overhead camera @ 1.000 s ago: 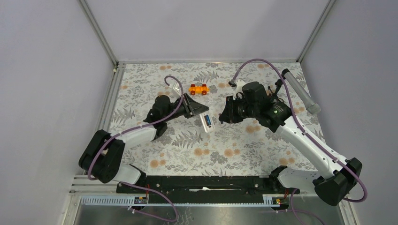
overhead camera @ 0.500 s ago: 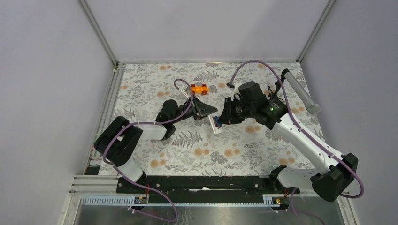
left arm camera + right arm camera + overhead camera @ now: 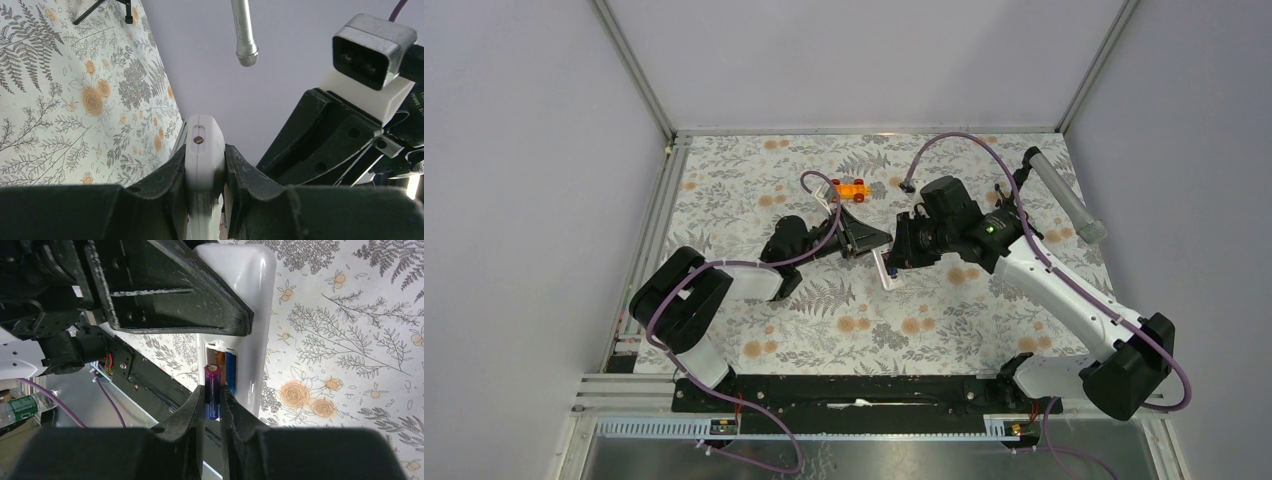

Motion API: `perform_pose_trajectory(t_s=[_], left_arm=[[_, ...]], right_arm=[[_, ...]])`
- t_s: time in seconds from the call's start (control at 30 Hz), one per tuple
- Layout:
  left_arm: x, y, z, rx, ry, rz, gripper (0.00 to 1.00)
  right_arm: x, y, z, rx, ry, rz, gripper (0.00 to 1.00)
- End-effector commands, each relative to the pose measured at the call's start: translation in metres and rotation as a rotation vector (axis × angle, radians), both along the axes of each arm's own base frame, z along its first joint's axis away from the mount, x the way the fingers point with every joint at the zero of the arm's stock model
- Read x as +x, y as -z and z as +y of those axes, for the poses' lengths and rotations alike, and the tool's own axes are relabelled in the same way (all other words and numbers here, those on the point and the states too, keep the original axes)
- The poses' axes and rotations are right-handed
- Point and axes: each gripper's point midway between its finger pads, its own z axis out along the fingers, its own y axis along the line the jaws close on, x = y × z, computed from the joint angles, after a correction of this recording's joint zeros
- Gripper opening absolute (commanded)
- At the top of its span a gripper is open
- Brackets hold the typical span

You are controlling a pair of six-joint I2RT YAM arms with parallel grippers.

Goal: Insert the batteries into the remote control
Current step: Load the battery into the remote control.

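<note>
The white remote control [image 3: 888, 270] is held off the floral table, clamped in my left gripper [image 3: 871, 241]. In the left wrist view its rounded end [image 3: 203, 152] sits tight between the two fingers of the left gripper [image 3: 204, 165]. In the right wrist view the remote's [image 3: 250, 305] back shows an open battery bay with one blue battery [image 3: 230, 371] lying in it. My right gripper [image 3: 214, 401] is shut on the second, purple battery [image 3: 212, 390], held at the bay's free slot. In the top view the right gripper [image 3: 898, 252] is right against the remote.
An orange toy car [image 3: 851, 189] lies behind the left gripper. A grey tube on a black tripod [image 3: 1064, 195] stands at the back right and also shows in the left wrist view [image 3: 243, 30]. The two wrists are very close together.
The left gripper has carried the remote to the right and turned it. The right gripper has stayed almost in place with its battery.
</note>
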Motion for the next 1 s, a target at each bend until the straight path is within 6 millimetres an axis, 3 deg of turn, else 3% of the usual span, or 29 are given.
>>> perform_pose_trajectory(t_s=[0.0, 0.43, 0.63, 0.97], left_arm=[[0.001, -0.029, -0.002, -0.066, -0.008, -0.108, 0.00], [0.000, -0.031, -0.004, -0.074, -0.002, -0.098, 0.00], [0.001, -0.030, -0.004, -0.067, -0.008, -0.095, 0.00], [0.002, -0.029, -0.003, -0.060, -0.010, -0.088, 0.00]], right_arm=[[0.001, -0.007, 0.000, -0.026, -0.002, -0.008, 0.01], [0.004, 0.001, 0.006, -0.045, -0.006, 0.006, 0.14], [0.007, -0.005, 0.000, -0.053, 0.019, -0.029, 0.30], [0.011, -0.012, -0.003, -0.057, 0.044, -0.055, 0.32]])
